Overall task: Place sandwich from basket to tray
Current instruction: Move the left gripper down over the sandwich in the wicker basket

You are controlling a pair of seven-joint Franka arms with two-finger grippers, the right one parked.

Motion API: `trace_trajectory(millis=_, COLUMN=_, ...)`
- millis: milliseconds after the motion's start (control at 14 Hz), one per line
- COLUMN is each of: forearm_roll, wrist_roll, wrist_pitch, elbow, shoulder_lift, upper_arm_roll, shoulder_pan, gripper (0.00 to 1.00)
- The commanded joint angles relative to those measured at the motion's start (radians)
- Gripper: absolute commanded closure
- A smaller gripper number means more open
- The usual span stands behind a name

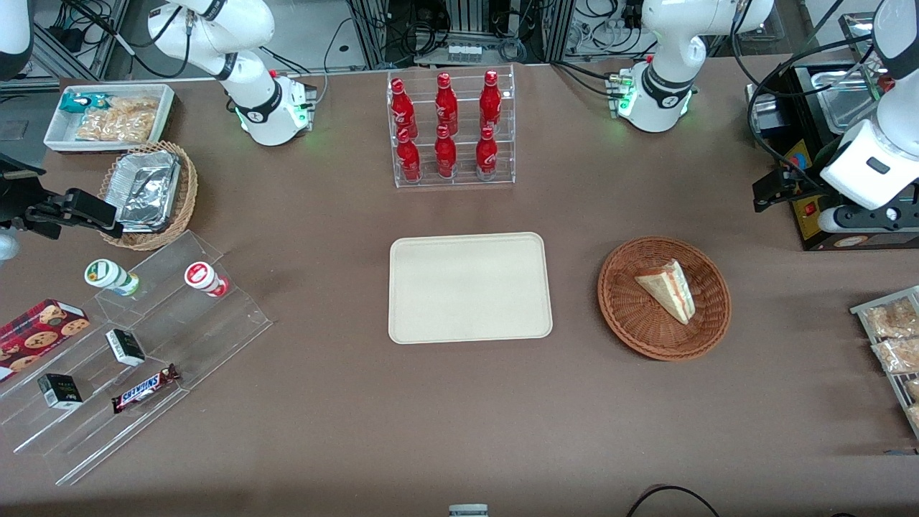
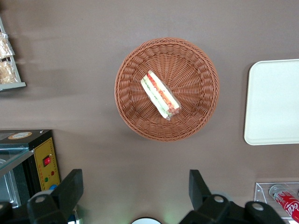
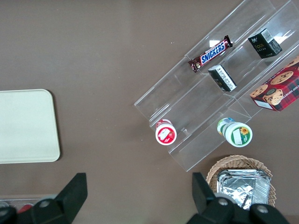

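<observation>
Sandwich (image 1: 668,289): lying in basket (image 1: 707,336).
Tray (image 1: 469,287): beside basket, apart, bare.
Gripper (image 2: 135,191): fingers spread wide, holding nothing, well above table near basket.

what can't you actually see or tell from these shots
1. Triangular pale-bread sandwich: its underside is hidden in both views, as it lies on the round reddish-brown wicker basket.
2. Open, empty hand, farther from the front camera than the basket: the wrist view's edge cuts off all but its fingers.
3. Cream rectangular plastic tray: cut off by the wrist view's edge.
</observation>
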Motion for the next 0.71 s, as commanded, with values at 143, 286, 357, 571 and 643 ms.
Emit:
trace_trajectory(millis=143, forearm_roll=-0.004, wrist_roll=0.01, wrist_pitch=0.003, elbow=-0.027, shoulder_lift=-0.004, upper_arm_roll=-0.007, shoulder_pan=-0.002, gripper=0.0)
trace_trajectory(millis=286, forearm_roll=-0.008, wrist_roll=0.002, wrist_pitch=0.012, elbow=-0.083, shoulder_lift=0.005, upper_arm_roll=-0.007, shoulder_pan=-0.004, gripper=0.0)
trace_trajectory(millis=357, forearm_roll=-0.008, wrist_roll=0.002, wrist_pitch=0.062, elbow=-0.12, shoulder_lift=0.006, upper_arm_roll=-0.007, shoulder_pan=-0.004, gripper=0.0)
trace_trajectory(millis=571, forearm_roll=-0.008, wrist_roll=0.001, wrist_pitch=0.24, elbow=-0.292, shoulder_lift=-0.003, upper_arm_roll=-0.007, shoulder_pan=-0.004, gripper=0.0)
trace_trajectory(millis=643, forearm_roll=-0.007, wrist_roll=-0.001, wrist_pitch=0.308, elbow=-0.347, shoulder_lift=-0.006, upper_arm_roll=-0.008, shoulder_pan=-0.004, gripper=0.0)
